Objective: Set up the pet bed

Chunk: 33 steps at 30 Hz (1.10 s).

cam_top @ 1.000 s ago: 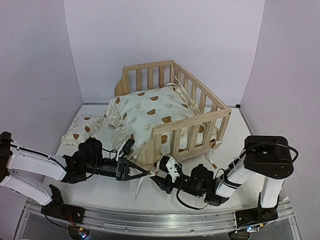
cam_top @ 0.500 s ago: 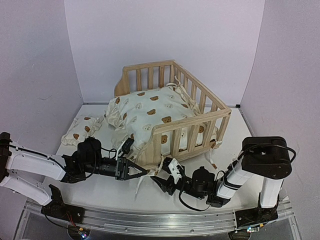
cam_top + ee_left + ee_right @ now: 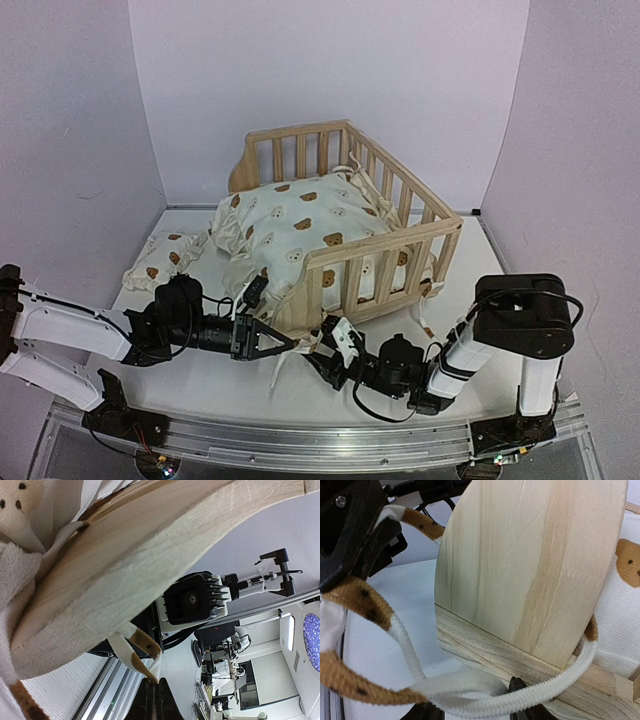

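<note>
A white table sits between pale lilac walls, a metal rail along its near edge.

Quick tally now: 1 pine frame, 1 bear-print cushion, 1 sm. matching pillow. Robot arms, 2 total: left arm & right arm.

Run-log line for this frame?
left end effector: shut on cushion tie | right end effector: open at the tie | cushion: in frame | pillow: outside frame
</note>
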### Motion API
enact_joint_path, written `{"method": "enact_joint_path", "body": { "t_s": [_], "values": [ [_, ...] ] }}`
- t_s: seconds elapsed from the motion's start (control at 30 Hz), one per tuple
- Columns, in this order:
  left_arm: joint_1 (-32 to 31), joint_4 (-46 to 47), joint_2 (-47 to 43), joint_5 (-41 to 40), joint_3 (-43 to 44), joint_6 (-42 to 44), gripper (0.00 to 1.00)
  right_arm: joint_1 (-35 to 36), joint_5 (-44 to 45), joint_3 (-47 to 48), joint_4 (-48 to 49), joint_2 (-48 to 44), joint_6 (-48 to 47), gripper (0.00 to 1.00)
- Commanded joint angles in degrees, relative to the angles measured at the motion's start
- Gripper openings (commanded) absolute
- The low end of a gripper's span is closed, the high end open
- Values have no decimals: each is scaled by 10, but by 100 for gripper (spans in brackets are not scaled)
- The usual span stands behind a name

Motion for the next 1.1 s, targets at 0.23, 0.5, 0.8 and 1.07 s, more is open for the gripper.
{"method": "enact_joint_path", "body": {
  "t_s": [0.23, 0.5, 0.8, 1.07],
  "values": [
    [3, 12, -11, 2, 8, 3, 0, 3, 32, 24, 36, 3, 1, 9],
    [8, 11, -7, -35, -17, 11, 11, 4, -71, -8, -195, -94, 144, 0],
    [-4, 12, 5, -82, -56, 84, 56, 4, -99, 36, -362, -140, 222, 0],
    [-69, 37, 63, -95, -42, 142, 64, 3, -101, 55, -386, -143, 228, 0]
  ]
}}
